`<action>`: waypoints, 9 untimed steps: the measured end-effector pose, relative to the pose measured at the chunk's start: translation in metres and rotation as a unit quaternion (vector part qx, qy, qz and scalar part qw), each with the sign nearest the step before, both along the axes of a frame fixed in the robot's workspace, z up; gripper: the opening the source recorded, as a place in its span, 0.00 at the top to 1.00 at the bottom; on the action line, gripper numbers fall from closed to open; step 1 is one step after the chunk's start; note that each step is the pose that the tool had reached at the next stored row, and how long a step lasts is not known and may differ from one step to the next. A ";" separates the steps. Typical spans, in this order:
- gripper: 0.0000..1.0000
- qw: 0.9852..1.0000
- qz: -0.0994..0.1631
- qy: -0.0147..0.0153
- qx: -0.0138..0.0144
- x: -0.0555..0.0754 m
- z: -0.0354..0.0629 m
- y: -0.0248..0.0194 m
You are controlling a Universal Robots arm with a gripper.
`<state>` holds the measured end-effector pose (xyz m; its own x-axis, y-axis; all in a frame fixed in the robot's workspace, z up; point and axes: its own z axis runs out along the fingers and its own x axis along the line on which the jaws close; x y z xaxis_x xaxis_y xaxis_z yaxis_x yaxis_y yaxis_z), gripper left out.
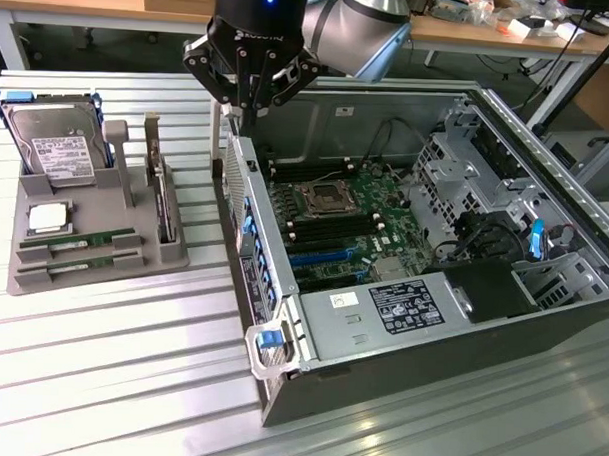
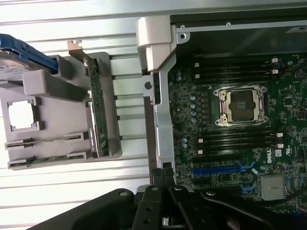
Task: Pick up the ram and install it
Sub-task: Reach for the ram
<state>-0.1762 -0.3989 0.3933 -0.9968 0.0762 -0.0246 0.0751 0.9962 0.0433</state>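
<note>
fingers (image 2: pixel 156 178) of the gripper (image 1: pixel 251 108) sit drawn together, almost touching, with nothing gripped between them as far as i can see. the gripper hangs above the case (image 1: pixel 252 236) wall that faces the tray (image 1: pixel 43 279), near that wall's far end and well apart from the ram (image 1: pixel 79 240).

progress, as i judge it, is barely begun. two ram sticks rest in their slots by the tray's near edge, one just beside the other. the black slots either side of the socket (image 1: pixel 318 198) on the board (image 1: pixel 361 185) look bare. both the pick-up and the seating are left to do.

each stick stands on its long edge, with its long axis along the tray's near edge — running across the exterior view, the right end a little higher. one end points toward the case and the other away from it.
</note>
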 end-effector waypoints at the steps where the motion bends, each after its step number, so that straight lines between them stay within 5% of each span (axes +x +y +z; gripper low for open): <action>1: 0.89 1.000 0.000 0.000 0.000 -0.001 0.0000 0.0000; 9: 0.89 1.000 0.000 0.000 0.000 -0.008 0.0000 0.0000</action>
